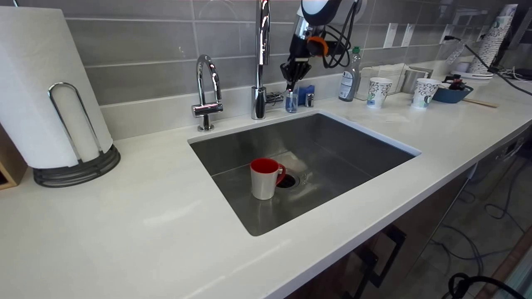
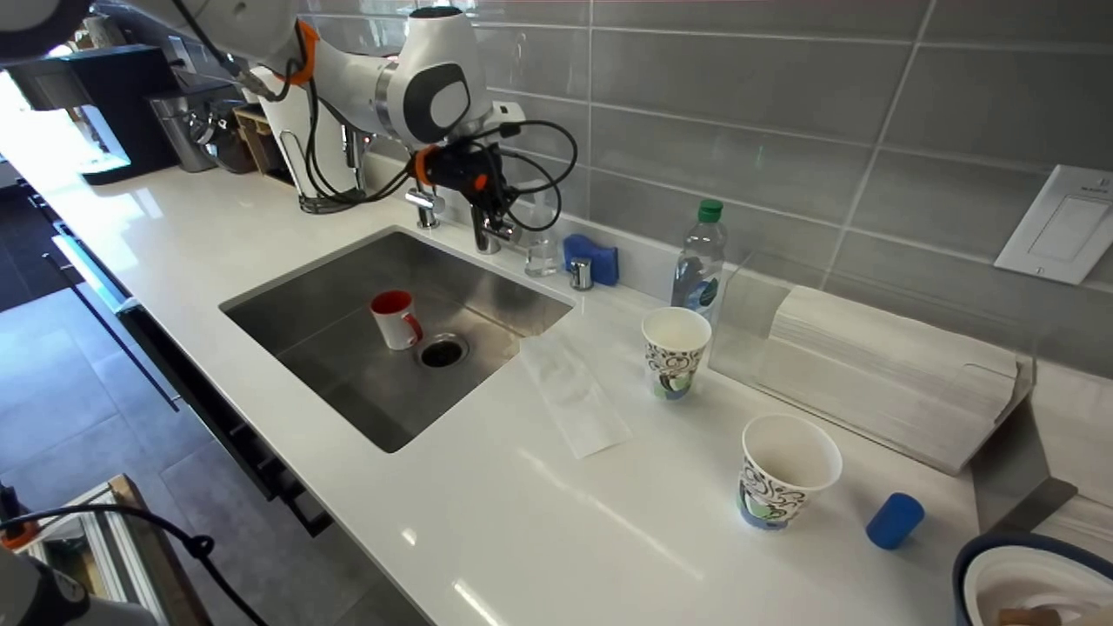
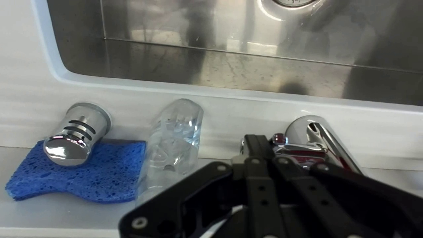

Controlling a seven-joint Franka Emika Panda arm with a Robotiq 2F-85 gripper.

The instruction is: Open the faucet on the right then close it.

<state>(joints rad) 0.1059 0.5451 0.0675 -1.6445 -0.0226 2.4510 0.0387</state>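
The tall slim chrome faucet [image 1: 262, 50] stands behind the sink in an exterior view. In an exterior view the arm hides most of it, and its base [image 2: 484, 235] shows. Its side handle [image 1: 274, 97] sticks out near the base, and the wrist view shows the chrome side body [image 3: 299, 152] with a small round lever end [image 3: 280, 138]. My gripper [image 3: 257, 140] is shut, its fingertips together with nothing seen between them. It also shows in both exterior views [image 1: 291, 85] [image 2: 496, 216]. The fingertips are right beside the lever end and cover part of the handle; I cannot tell whether they touch it.
A short gooseneck faucet [image 1: 206, 93] stands beside it. A clear bottle [image 3: 175, 138], a chrome cap [image 3: 77, 134] and a blue sponge [image 3: 109, 172] are close to my gripper. A red-and-white mug [image 1: 264, 182] stands in the sink [image 1: 332, 153]. A detergent bottle [image 2: 698, 261] stands farther along.
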